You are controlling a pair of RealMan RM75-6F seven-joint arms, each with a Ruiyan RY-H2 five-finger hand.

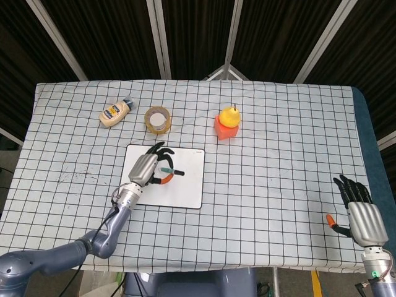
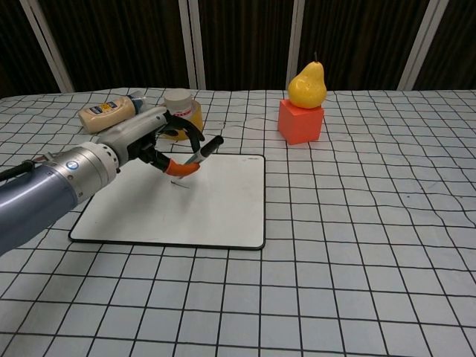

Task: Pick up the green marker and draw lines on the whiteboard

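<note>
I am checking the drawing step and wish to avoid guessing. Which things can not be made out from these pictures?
- Marker tip: both views, hidden behind the left hand; contact with the whiteboard unclear.
- Drawn lines: both views, too faint or small to confirm.
- Marker colour: chest view, the body looks dark, green unclear.
- Right hand: head view only; outside the chest view.
- Squeeze bottle label: too small to read.

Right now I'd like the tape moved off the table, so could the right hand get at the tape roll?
Probably not. The right hand sits at the table's near right corner, while the tape roll lies far across, beyond the whiteboard. The left hand is nearer, but it holds the marker.
</note>
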